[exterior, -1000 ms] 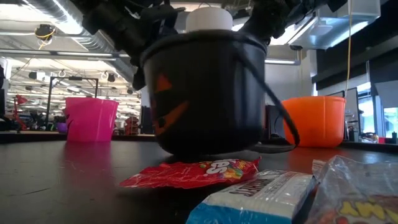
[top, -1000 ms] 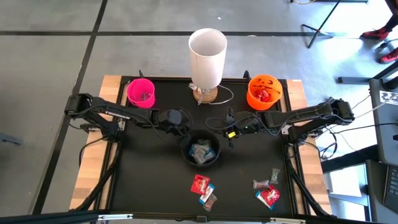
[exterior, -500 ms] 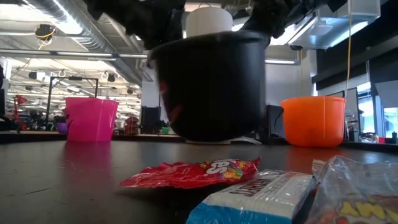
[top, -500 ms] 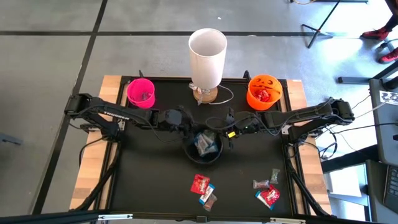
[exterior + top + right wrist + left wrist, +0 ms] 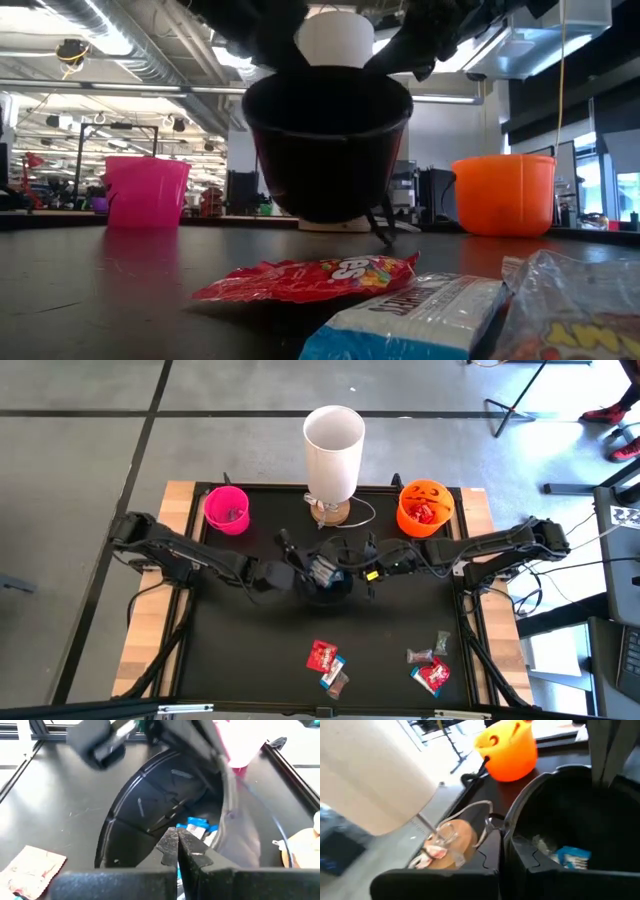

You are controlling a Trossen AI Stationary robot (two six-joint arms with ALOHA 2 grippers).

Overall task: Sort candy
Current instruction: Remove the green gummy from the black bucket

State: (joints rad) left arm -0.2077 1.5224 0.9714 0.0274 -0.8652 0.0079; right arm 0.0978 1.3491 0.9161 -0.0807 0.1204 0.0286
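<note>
A black bucket point(image 5: 325, 575) hangs between my two grippers near the table's middle, above the tabletop in the low view point(image 5: 330, 140), its thin handle point(image 5: 380, 232) dangling. Blue-and-white candy point(image 5: 572, 856) lies inside it. My left gripper point(image 5: 292, 573) is shut on its left rim and my right gripper point(image 5: 362, 571) is shut but not on the rim. More candy lies on the near part of the table: a red packet point(image 5: 322, 654) with a blue bar point(image 5: 329, 676), and a second cluster point(image 5: 432, 670). My left gripper holds the black bucket by its rim point(image 5: 512, 827), one finger inside the bucket and one outside, coming from the table's left. The bucket is lifted clear of the table. My right gripper is shut in front of the bucket's opening, with no rim between its fingers point(image 5: 170, 845), coming from the table's right.
A pink cup point(image 5: 227, 509) stands at the far left and an orange pumpkin bucket point(image 5: 424, 507) holding red packets at the far right. A tall white cylinder point(image 5: 333, 440) on a wooden base point(image 5: 330, 512) stands between them, just beyond the black bucket.
My left gripper alone has carried the black bucket up off the table and toward the far edge, closer to the white cylinder. The bucket has turned, so its carved face no longer shows in the low view. The candy on the table has stayed put.
</note>
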